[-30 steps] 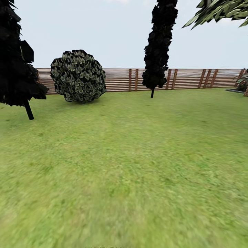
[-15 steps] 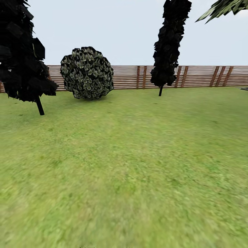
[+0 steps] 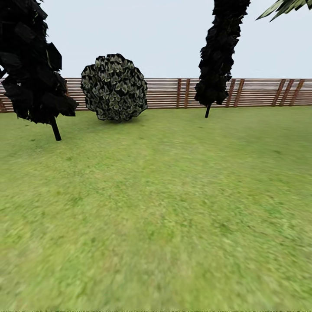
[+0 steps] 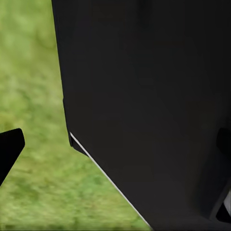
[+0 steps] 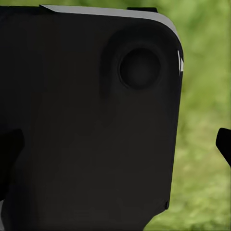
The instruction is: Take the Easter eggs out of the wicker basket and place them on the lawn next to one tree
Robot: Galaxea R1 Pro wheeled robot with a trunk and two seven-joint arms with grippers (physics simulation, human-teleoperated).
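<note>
Eggs and wicker basket: location cannot be told from these views; by judgement, smooth hard shells, light, best gripped across the middle.
Lawn point(image 3: 173, 208): lower frame, up to the fence point(image 3: 260, 92).
Dark conifers point(image 3: 219, 56): upper frame, beside a round bush point(image 3: 115, 88).
End effectors: both open.
Writing: none readable.

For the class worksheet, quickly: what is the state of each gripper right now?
Left gripper: open, holding nothing; a dark robot panel lies ahead of it.
Right gripper: open, holding nothing.
</note>
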